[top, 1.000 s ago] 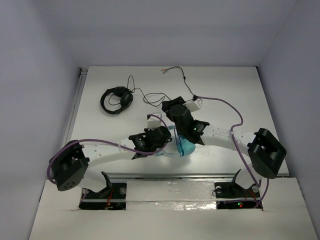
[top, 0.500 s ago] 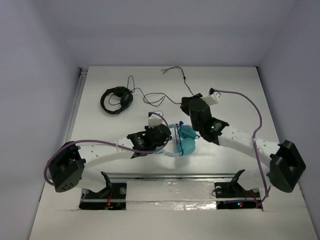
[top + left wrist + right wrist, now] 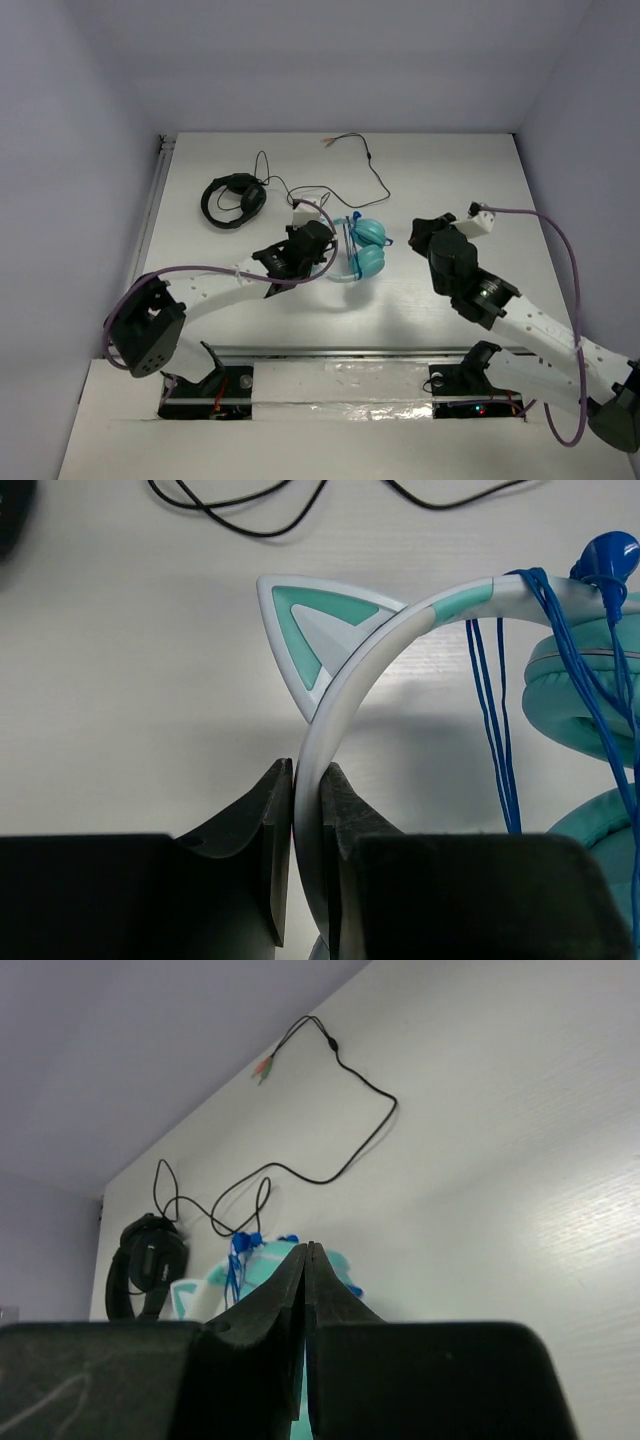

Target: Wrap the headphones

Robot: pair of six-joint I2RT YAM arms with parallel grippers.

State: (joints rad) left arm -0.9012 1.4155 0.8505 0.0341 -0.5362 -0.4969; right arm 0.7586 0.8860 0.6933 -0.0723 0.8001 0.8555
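The headphones point(image 3: 366, 247) lie mid-table, teal ear cups side by side, the thin blue cable point(image 3: 505, 730) looped over the pale headband point(image 3: 345, 695) beside a cat ear point(image 3: 305, 620). My left gripper point(image 3: 307, 780) is shut on that headband, which runs down between the two fingers; in the top view it point(image 3: 325, 250) sits just left of the cups. My right gripper point(image 3: 306, 1250) is shut with nothing between its fingers, and stands clear to the right of the headphones point(image 3: 255, 1265), which lie beyond its tips. In the top view it point(image 3: 420, 232) is right of the cups.
Black headphones point(image 3: 233, 198) lie at the back left, their black cable point(image 3: 368, 160) trailing across the back of the table to a plug point(image 3: 327, 143). Grey walls close in the table on three sides.
My right gripper has closed and pulled back to the right, away from the headphones. The left gripper has carried the headphones a little toward the back of the table.
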